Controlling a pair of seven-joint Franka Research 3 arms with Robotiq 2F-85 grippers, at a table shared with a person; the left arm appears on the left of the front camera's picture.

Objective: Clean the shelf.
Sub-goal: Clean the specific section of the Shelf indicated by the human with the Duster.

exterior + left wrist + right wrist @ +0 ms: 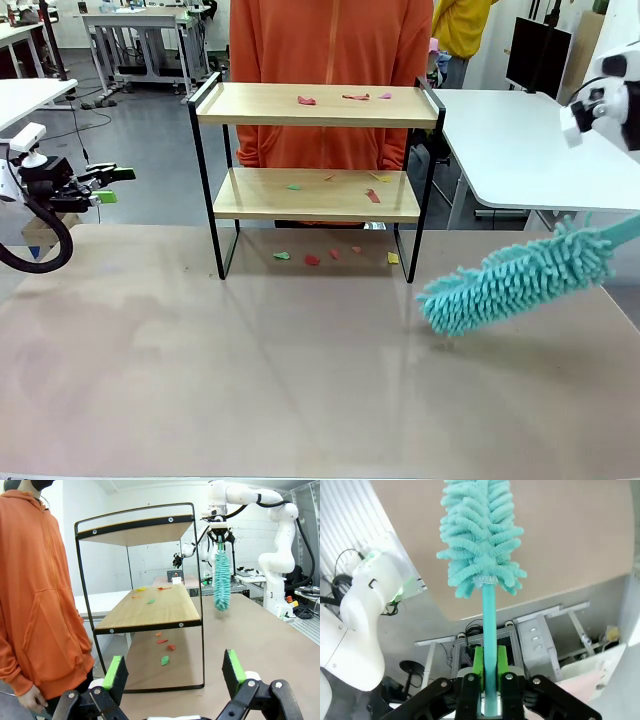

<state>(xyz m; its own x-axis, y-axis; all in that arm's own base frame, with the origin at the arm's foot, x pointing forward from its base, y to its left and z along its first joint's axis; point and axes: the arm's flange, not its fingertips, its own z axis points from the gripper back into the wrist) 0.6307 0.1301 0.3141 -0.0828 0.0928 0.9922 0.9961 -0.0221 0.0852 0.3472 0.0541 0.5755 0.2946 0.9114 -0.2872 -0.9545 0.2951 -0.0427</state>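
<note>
teal chenille duster (515,280) is pinched tight in your right gripper (489,662), its fluffy head low over the right edge of the table (250,390), just right of the shelf (318,105) and apart from it. the shelf stands at the middle of the far edge, in front of a person in orange (330,40). coloured scraps (345,97) lie on both boards and on the surface beneath. your left gripper (174,672) hangs wide open near the far left corner.
</note>
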